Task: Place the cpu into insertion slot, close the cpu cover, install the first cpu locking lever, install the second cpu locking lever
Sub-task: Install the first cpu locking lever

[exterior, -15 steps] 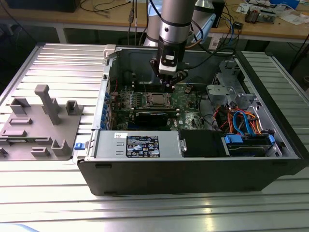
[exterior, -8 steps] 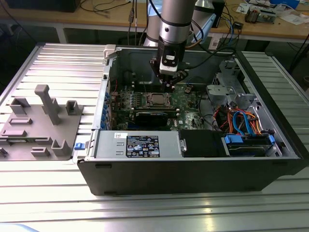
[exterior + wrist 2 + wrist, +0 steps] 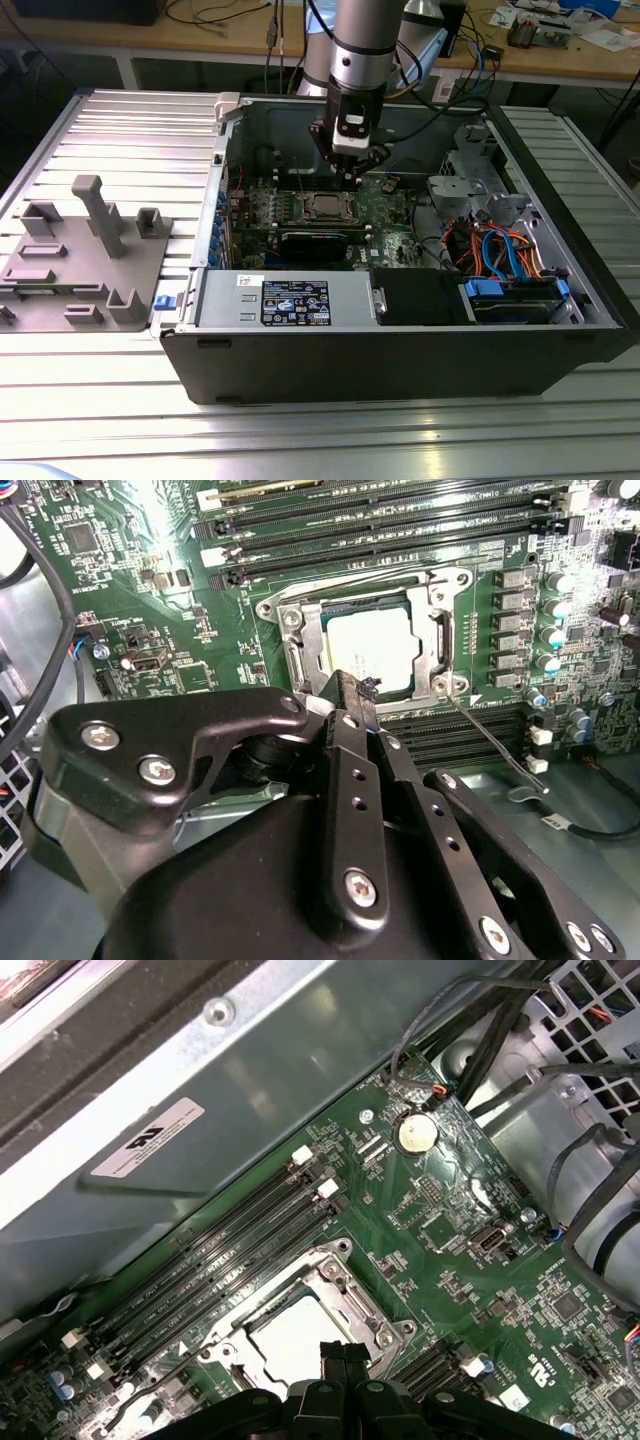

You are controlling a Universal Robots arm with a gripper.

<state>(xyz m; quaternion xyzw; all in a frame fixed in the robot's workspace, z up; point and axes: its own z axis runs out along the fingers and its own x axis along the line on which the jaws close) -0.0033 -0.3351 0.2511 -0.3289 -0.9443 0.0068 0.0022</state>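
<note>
The arm reaches straight down into the open computer case, its pincer closed and empty just above the cpu cover; the second wrist view shows the cpu seated in the insertion slot, cover down

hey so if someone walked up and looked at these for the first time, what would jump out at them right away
The open computer case on the slatted metal table, with the arm reaching down into it. Its end effector hangs right at the edge of the insertion slot, where the cpu already sits with the cpu cover down around it. A grey fixture block lies at the exterior view's left.
</note>
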